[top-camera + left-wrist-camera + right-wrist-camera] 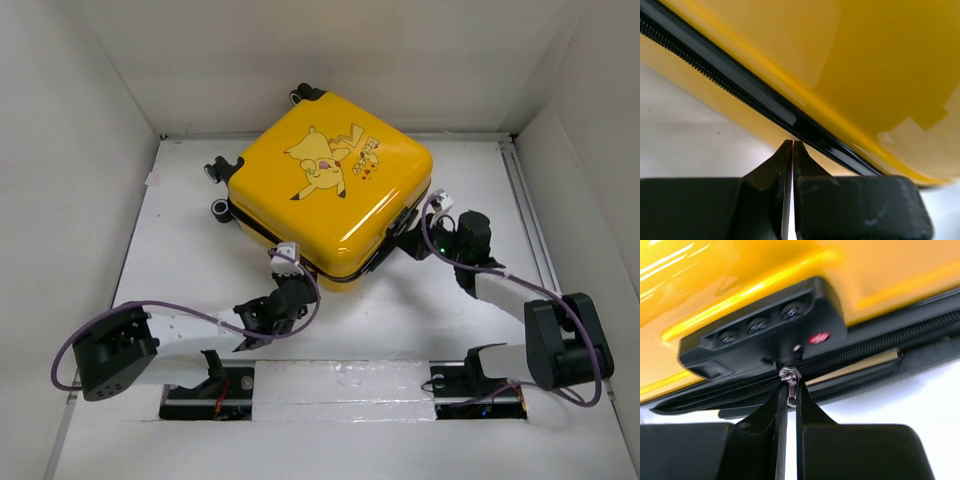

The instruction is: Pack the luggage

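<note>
Luggage (pixel 330 190) lies flat on the counter (pixel 180 280), mid-back, lid down and printed shell up, wheels (pixel 222 208) toward the far-left corner. Looks like the closing stage: nothing loose in sight, and both arms are at the seam.

Right hand (pixel 790 390) is at the lock side. Fingers are pinched to a thin slit w/ the metal zipper pull (pixel 789 374) caught between the tips, directly under the black combo lock (pixel 765 335).

Left hand (pixel 792 145) is at the near-left edge. Fingers are nearly shut, nothing held, tips right at the lower shell just below the zip track (pixel 715 65). It probably braces the case vs. sliding.

Judgement: zip run is just starting, since the slider sits by the lock. Can't tell from the right wrist view whether the teeth to the left of the slider are fully meshed.

Next move needs a pull kept along the track, not away from the shell. The tab is small and glossy, so it's easy to slip off. The case is light on a smooth counter, so the left hand should hold it steady.
</note>
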`<state>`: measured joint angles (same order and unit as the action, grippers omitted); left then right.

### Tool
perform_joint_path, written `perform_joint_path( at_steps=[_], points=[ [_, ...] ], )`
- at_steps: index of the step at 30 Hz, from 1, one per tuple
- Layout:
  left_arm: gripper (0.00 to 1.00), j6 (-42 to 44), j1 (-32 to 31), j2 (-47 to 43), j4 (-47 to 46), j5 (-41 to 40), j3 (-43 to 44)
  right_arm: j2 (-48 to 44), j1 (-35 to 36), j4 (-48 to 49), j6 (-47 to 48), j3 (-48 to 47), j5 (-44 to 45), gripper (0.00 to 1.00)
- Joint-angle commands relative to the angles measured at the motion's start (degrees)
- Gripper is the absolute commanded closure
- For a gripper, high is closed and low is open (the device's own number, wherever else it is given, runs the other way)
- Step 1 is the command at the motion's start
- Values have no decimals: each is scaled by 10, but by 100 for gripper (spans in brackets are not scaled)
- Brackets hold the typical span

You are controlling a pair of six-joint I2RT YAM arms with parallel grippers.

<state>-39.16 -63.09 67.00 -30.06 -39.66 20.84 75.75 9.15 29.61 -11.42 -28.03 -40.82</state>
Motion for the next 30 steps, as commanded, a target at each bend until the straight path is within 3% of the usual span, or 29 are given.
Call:
perform_joint_path(
  at_steps=[1,4,7,18,26,30],
  points=[
    [100,10,21,29,-52,-5,52,-56,41,-26,-6,25,71,100],
    [100,15,33,40,-52,3,68,-142,68,-96,8,33,152,100],
    [100,21,39,52,-65,10,68,-188,82,-103,-1,42,145,100],
    [100,53,50,81,-76,16,117,-185,242,-166,-10,17,188,100],
    [100,78,50,115,-88,45,180,-143,510,-97,-89,5,288,100],
    [100,89,50,126,-88,61,200,-96,594,-91,-104,-39,339,100]
  ],
)
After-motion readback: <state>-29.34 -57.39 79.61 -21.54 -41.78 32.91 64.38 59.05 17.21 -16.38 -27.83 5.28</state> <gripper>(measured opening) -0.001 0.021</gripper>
